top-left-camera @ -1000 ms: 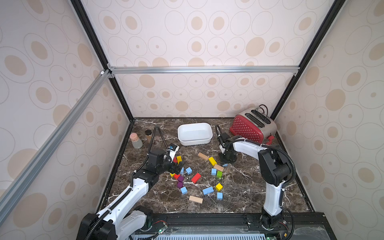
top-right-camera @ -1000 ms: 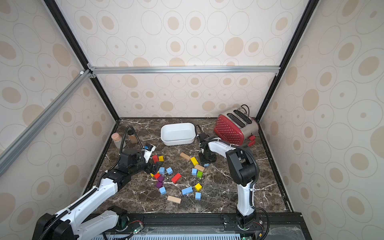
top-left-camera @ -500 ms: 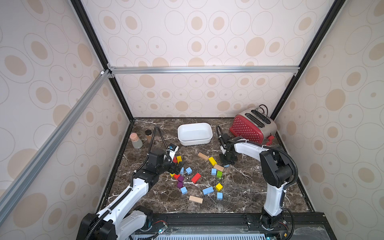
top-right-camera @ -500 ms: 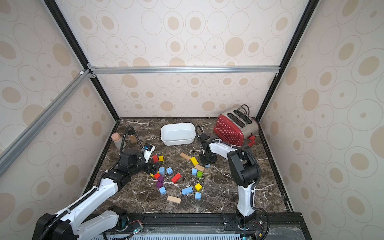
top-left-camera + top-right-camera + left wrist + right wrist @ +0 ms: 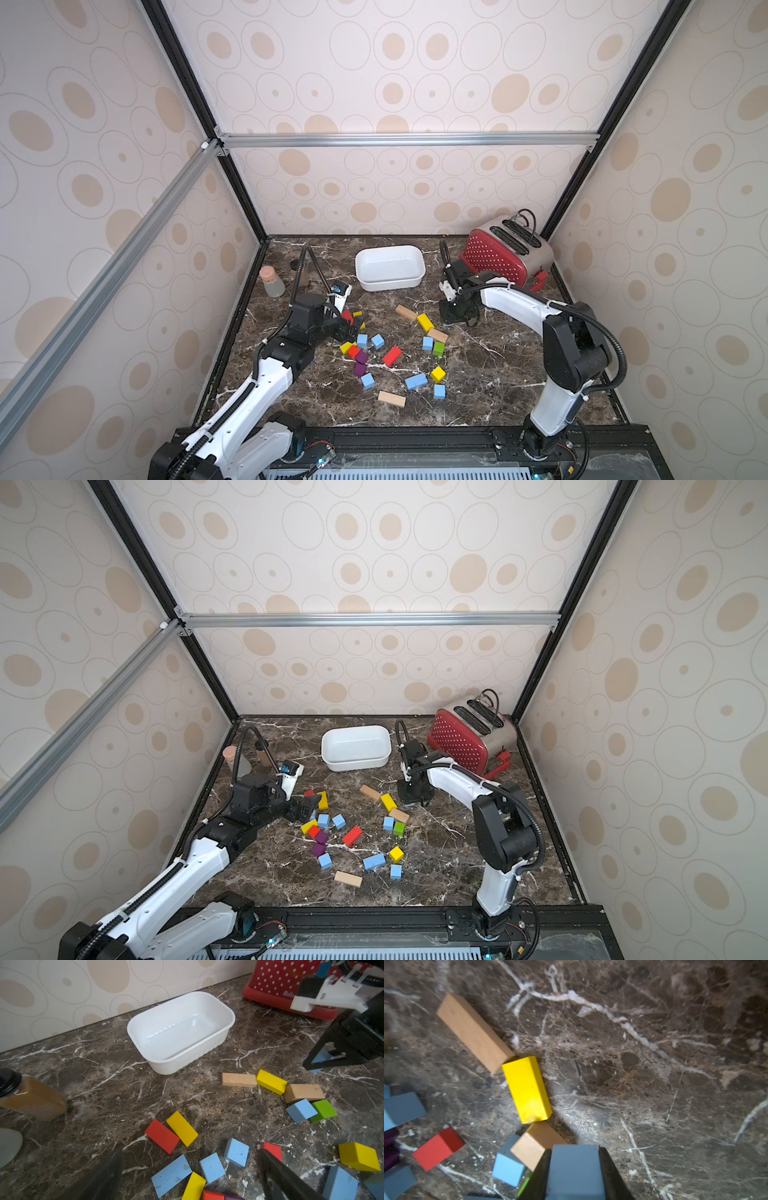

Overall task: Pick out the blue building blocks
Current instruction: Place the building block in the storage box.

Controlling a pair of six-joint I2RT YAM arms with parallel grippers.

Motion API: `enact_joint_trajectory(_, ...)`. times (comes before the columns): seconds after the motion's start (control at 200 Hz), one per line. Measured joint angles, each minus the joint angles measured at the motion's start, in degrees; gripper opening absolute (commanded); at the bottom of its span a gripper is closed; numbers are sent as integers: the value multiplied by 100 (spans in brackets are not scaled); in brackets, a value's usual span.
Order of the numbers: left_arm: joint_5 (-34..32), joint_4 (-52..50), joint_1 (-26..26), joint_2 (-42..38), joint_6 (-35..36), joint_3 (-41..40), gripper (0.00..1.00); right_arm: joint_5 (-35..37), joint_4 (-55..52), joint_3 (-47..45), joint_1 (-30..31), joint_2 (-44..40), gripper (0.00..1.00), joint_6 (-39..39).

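Several blue building blocks lie loose on the dark marble, among them a cube (image 5: 362, 340), a bar (image 5: 416, 381) and a cube (image 5: 395, 871). My right gripper (image 5: 575, 1169) points down near the yellow bar (image 5: 424, 322) and is shut on one blue block (image 5: 575, 1174), which fills the gap between its fingers. In both top views that gripper (image 5: 455, 320) (image 5: 413, 798) hides the held block. My left gripper (image 5: 190, 1155) hangs open, low over a flat blue bar (image 5: 171, 1175) and two blue cubes (image 5: 212, 1167) (image 5: 236, 1152), touching none.
A white tub (image 5: 388, 249) (image 5: 187, 1059) stands empty at the back centre, with a red toaster (image 5: 505, 255) to its right. Two bottles (image 5: 272, 282) stand at the back left. Red, yellow, green, purple and tan wooden blocks (image 5: 392, 398) lie mixed among the blue ones.
My right gripper's jaws have closed onto the blue block beside the yellow bar. The left arm has risen slightly.
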Motion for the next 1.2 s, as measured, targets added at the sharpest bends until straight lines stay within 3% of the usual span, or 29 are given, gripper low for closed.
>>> enact_joint_trajectory(0.29, -485, -304, 0, -61, 129, 680, 99, -323, -181, 1255, 13, -76, 0, -293)
enact_joint_trajectory(0.491, -455, -299, 127, 518, 216, 1121, 99, -350, -422, 2341, 140, 92, 0, -417)
enact_joint_trajectory(0.771, -223, -175, 627, 1259, 192, 1434, 99, -181, -997, 4033, 234, 1314, 0, -649)
enact_joint_trajectory(1.202, -203, 382, 734, 1915, 87, 1578, 99, 192, -1331, 5995, 245, 3141, 0, -986)
